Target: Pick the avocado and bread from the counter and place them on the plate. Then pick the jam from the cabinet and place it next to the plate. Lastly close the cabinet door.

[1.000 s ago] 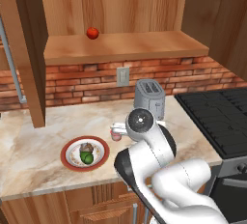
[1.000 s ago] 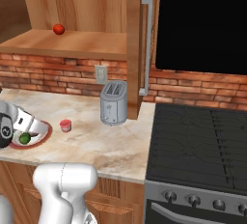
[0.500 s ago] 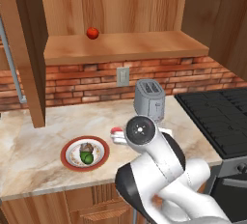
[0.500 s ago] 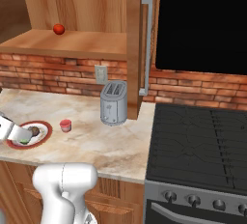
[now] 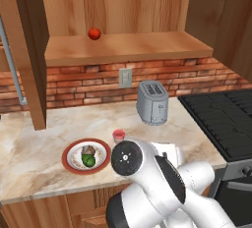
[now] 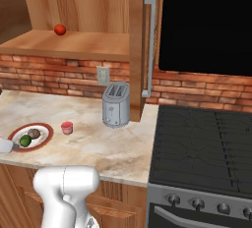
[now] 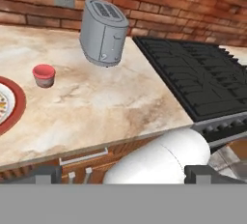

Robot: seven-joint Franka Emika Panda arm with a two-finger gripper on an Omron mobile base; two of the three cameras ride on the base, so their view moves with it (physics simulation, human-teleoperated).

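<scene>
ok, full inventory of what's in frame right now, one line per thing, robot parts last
plate: 1, white with red rim, on the counter, front left
avocado: 1, green, on the plate
bread: 1, brown-grey, on the plate beside the avocado
jam: 1, pinkish-red jar, on the counter right of the plate
toaster: 1, silver, on the counter by the brick wall
red fruit: 1, red, on the cabinet shelf
counter: 1, beige marbled
cabinet doors: 2 with silver bar handles, brown, standing open
wall outlet: 1, pale, in the brick wall
stove: 1, black, right of the counter
gripper: 1, dark tips, open, holding nothing
</scene>
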